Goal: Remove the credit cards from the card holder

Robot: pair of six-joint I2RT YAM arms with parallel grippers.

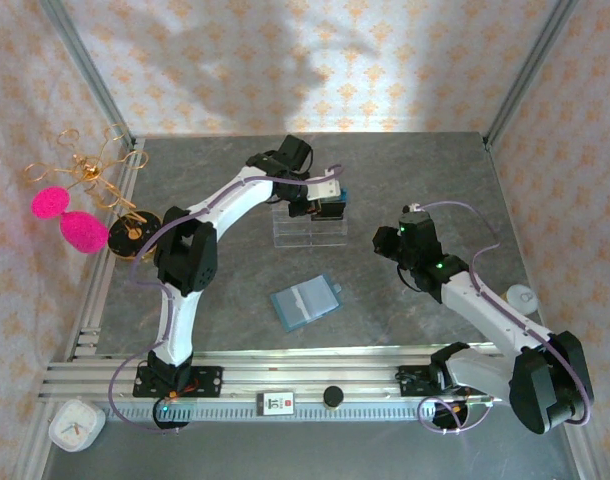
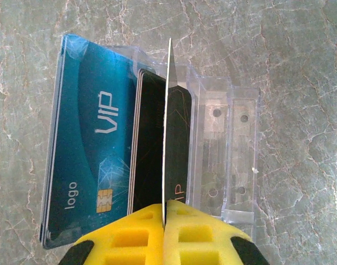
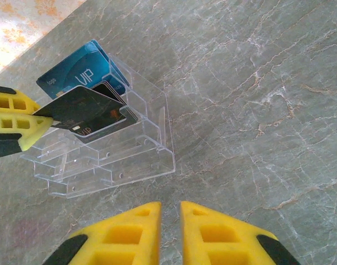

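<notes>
Credit card, dark thin plastic [image 3: 83, 105]: hanging over the clear tiered acrylic stand [image 3: 135, 154], long axis pointing straight away from the fingers.
Left gripper [image 2: 164, 215]: pinching the card's short end.
Right gripper [image 3: 170, 212]: hovering near the stand, jaws narrowly apart, holding nothing.
Teal-blue square card holder [image 1: 305, 300]: lying open on the grey marble table [image 1: 405, 330].

My left arm [image 1: 200, 230] reaches far forward, elbow bent, and the left pincer [image 2: 164, 212] is clamped tight on a dark credit card [image 3: 83, 107], gripping it by one end. My right arm [image 1: 485, 305] stretches in from the right. The right pincer [image 3: 169, 207] points downward, fingers slightly parted, gripping nothing.
</notes>
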